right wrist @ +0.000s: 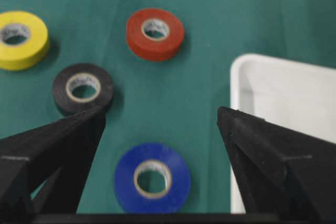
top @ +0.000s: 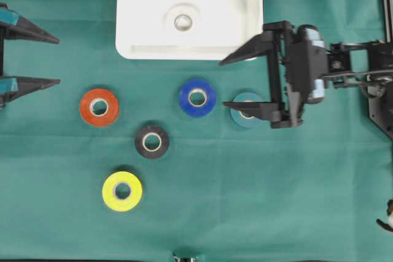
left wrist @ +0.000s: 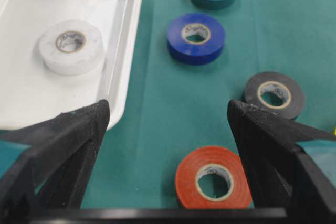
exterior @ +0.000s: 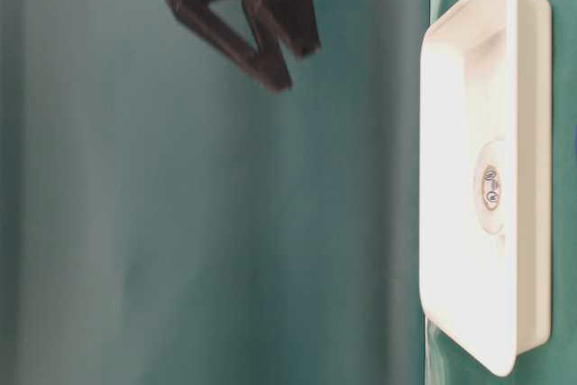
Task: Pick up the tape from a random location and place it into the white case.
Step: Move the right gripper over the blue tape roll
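The white case point(top: 141, 4) lies at the top middle of the green cloth with a white tape roll point(top: 183, 21) inside it. Loose on the cloth are an orange-red tape point(top: 99, 107), a blue tape point(top: 197, 97), a teal tape point(top: 245, 110), a black tape point(top: 151, 141) and a yellow tape point(top: 122, 191). My right gripper point(top: 223, 84) is open and empty beside the case's lower right corner, one finger crossing over the teal roll. In its wrist view the blue tape point(right wrist: 152, 178) shows between the fingers. My left gripper point(top: 58, 61) is open and empty at the left edge, with the orange-red tape point(left wrist: 213, 178) just ahead.
The case's rim point(right wrist: 294, 93) lies close to the right gripper's finger. The case wall point(left wrist: 123, 51) runs along the right gripper's right finger. Green cloth covers the whole table, and dark frame parts stand at the right edge point(top: 384, 90).
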